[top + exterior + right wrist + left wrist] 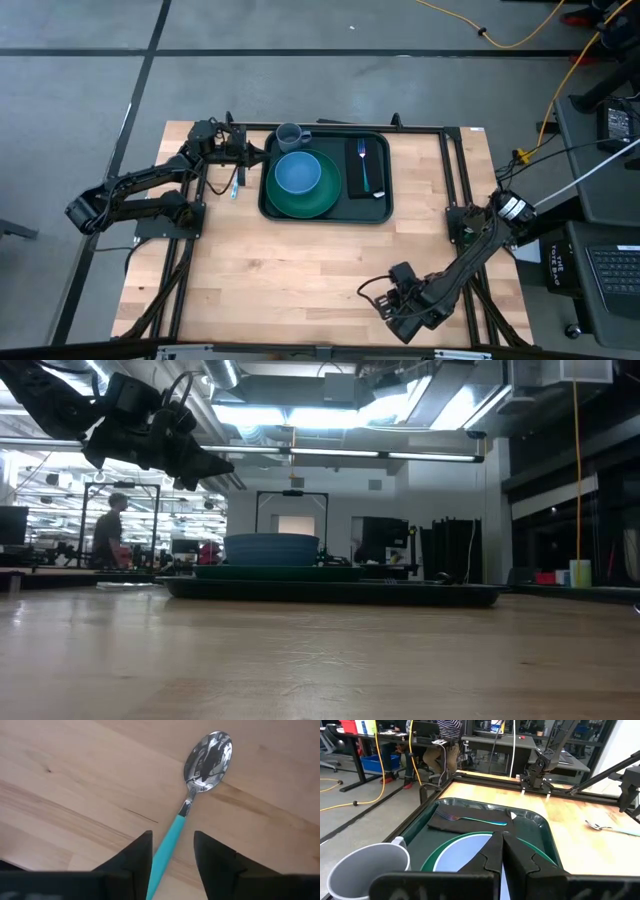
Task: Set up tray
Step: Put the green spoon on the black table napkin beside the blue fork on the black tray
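The dark green tray lies at the table's far middle, also seen in the left wrist view. It carries a green plate, a blue bowl, a grey cup and a black napkin with a fork. My left gripper hovers shut and raised at the tray's far left corner, beside the cup. A teal-handled spoon lies flat on the wood near the front edge. My right gripper is open above it, fingers on either side of the handle.
A thin teal-handled utensil lies on the wood left of the tray. Bare tabletop spreads between the tray and the near edge. Black frame rails run along the table's sides. A person stands in the room beyond.
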You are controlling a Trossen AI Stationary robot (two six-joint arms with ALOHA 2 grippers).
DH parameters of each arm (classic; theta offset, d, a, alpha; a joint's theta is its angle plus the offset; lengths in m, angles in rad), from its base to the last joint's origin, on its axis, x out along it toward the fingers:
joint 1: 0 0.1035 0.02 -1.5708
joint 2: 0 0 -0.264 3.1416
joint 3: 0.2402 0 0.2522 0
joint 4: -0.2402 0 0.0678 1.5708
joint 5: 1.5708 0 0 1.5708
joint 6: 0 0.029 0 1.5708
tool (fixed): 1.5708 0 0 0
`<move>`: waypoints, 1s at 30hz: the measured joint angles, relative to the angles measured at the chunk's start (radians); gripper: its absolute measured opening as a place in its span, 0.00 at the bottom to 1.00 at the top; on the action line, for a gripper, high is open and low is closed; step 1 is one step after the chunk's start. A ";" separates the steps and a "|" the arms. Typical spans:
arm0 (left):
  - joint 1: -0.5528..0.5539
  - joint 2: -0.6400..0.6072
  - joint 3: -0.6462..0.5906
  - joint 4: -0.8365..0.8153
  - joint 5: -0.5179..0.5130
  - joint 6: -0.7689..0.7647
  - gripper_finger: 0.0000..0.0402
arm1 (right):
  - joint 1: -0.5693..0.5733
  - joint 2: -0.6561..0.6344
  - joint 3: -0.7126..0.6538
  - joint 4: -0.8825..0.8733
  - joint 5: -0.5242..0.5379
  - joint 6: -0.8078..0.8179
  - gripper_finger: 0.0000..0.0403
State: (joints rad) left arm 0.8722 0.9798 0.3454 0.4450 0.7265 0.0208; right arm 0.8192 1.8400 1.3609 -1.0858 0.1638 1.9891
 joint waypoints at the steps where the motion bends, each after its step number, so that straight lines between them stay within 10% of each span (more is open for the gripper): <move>1: 0.000 0.000 0.000 0.000 0.000 0.000 0.01 | 0.000 0.000 0.000 0.002 0.000 0.006 0.37; 30: 0.000 0.000 0.000 0.000 0.000 -0.037 0.01 | 0.007 0.176 -0.001 0.030 -0.035 0.101 0.37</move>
State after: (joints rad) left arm 0.8726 0.9798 0.3454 0.4446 0.7265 -0.0158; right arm 0.8261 2.0165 1.3602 -1.0557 0.1287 2.0902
